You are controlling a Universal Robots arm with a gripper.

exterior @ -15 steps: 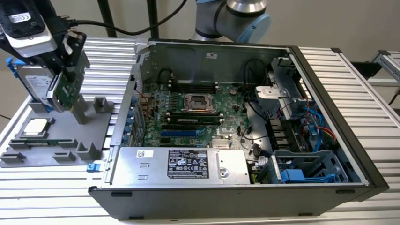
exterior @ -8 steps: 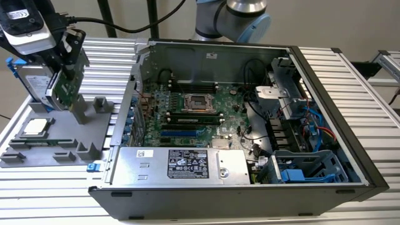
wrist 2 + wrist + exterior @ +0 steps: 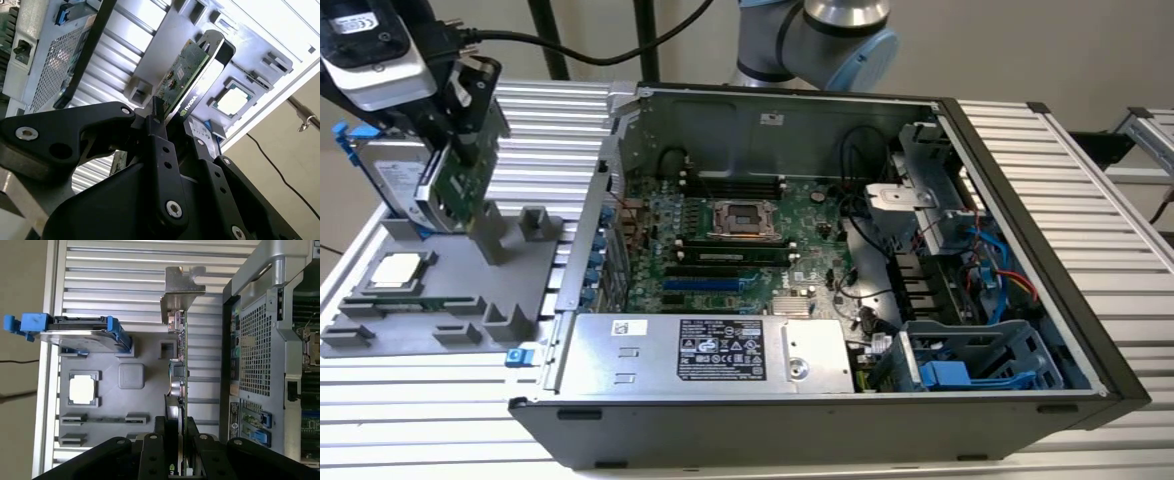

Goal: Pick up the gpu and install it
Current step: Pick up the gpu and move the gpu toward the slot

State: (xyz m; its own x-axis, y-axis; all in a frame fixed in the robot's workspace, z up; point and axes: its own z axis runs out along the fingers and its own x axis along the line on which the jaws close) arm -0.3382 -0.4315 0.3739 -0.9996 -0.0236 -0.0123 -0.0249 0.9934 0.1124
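Observation:
The gpu (image 3: 458, 190) is a thin green card standing on edge over the grey holder tray (image 3: 447, 290) at the exterior view's left. My gripper (image 3: 454, 155) comes down from above and is shut on the card's upper edge. In the first wrist view the gpu (image 3: 183, 360) is seen edge-on, its silver bracket (image 3: 182, 282) at the far end, and my gripper (image 3: 181, 439) clamps it from both sides. The second wrist view shows the gpu (image 3: 181, 72) between the black fingers (image 3: 159, 125). Whether the card's lower edge still touches the tray I cannot tell.
A silver hard drive in a blue frame (image 3: 384, 175) stands beside the card. A square CPU chip (image 3: 396, 270) lies on the tray. The open computer case (image 3: 1014, 190) with its motherboard (image 3: 720, 250) and power supply (image 3: 707, 350) is at the exterior view's right.

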